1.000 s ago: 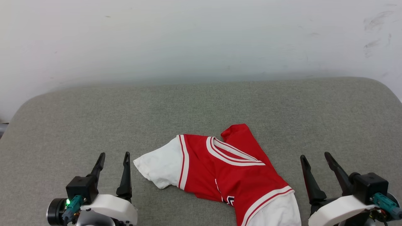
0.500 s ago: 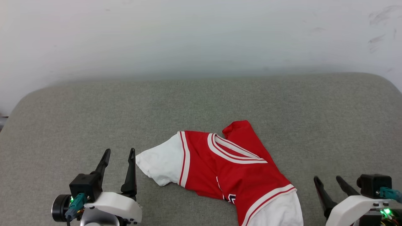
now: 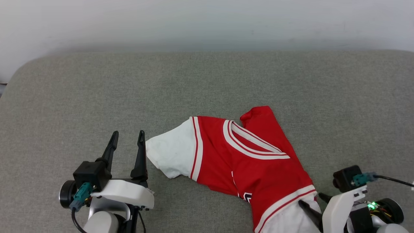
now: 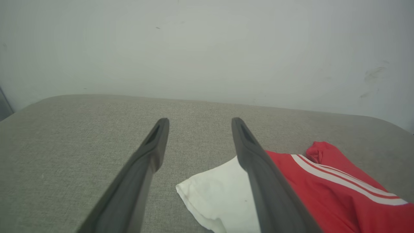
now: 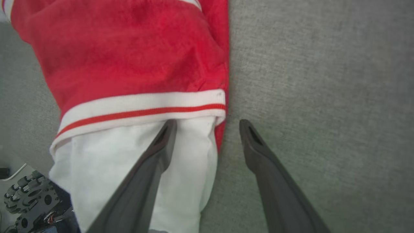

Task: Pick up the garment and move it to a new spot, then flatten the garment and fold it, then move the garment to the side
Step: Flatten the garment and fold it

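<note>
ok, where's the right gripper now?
Lower right of the head view: the right gripper is open, straddling the edge of the garment's white sleeve, one finger over it, the other over the grey cushion.

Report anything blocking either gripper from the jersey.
Nothing visible does. The open left gripper is right beside the garment, at its white sleeve; the open right gripper straddles the other sleeve at its edge.

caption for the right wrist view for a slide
Open right gripper straddling the white-sleeved edge of the red garment on a grey fabric surface.
</note>
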{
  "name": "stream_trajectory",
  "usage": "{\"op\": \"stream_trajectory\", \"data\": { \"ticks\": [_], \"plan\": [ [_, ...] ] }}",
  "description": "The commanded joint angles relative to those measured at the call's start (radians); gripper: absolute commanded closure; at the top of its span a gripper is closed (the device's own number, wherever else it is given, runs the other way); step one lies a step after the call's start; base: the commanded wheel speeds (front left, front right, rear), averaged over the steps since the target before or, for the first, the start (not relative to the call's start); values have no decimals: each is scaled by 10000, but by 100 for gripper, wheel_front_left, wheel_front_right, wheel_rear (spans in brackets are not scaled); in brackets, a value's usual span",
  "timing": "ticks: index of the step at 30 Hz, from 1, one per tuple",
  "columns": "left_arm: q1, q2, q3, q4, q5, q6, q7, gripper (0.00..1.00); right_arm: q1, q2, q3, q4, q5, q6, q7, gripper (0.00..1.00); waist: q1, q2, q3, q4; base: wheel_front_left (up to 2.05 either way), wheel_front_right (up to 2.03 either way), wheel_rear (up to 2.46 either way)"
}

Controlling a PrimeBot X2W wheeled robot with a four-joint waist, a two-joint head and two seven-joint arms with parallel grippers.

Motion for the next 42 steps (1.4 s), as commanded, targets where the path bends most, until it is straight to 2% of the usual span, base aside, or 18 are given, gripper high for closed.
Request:
{"op": "stream_trajectory", "data": {
  "ticks": [1,7,8,9,10,14,20,24,31,35,36,37,38,42],
  "plan": [
    [-169,-120,43,-19,90,-51,-25,0,-202,-222,331,168,136,-7,190,0,-1,0,301,163,0,0,0],
    [-329,-392,245,89,277,-266,-25,0,-418,-568,1528,1215,702,-5,969,0,-1,0,597,277,0,0,0],
    [-346,-434,270,110,295,-292,-25,0,-450,-617,1667,1376,753,-5,1043,15,-1,0,620,284,0,0,0],
    [-363,-472,301,131,326,-318,-25,0,-490,-642,1775,1496,863,-5,1092,88,-1,0,639,290,0,0,0],
    [-380,-503,341,160,359,-361,-25,0,-544,-669,1863,1565,936,-5,1100,100,-1,0,650,288,0,0,0],
    [-384,-640,524,241,450,-469,-25,0,-1124,-1052,1832,1433,1011,-17,828,100,-1,0,619,226,0,0,0],
    [-418,-799,747,252,630,-613,-25,0,-2238,-1753,1269,961,617,-11,578,100,-1,0,681,88,0,0,0],
    [-625,-937,852,202,715,-740,-25,0,-3236,-2183,890,1340,398,-11,440,100,-1,0,1033,107,0,0,0],
    [-1224,-1149,964,154,967,-972,-25,0,-4837,-2114,814,2708,69,-11,-679,100,-1,0,1830,303,0,0,0],
    [-1396,-1267,1116,175,1058,-1060,-25,0,-5247,-1738,924,3717,58,-10,-1507,98,-1,0,2084,295,0,0,0],
    [-1419,-1297,1135,207,1091,-1086,-25,0,-5282,-1636,941,3959,32,-8,-1771,67,-1,0,2108,285,0,0,0],
    [-1421,-1309,1172,229,1131,-1085,-25,0,-5268,-1532,906,4170,-23,-8,-2059,50,-1,0,2125,261,0,0,0],
    [-1417,-1320,1215,242,1155,-1091,-25,0,-5254,-1395,832,4346,-39,-8,-2375,0,-1,0,2131,223,0,0,0],
    [-1222,-1370,1346,373,1235,-1173,-25,0,-4987,-888,451,4923,-243,-5,-3700,0,-1,0,1987,49,0,0,0]
  ]
}}
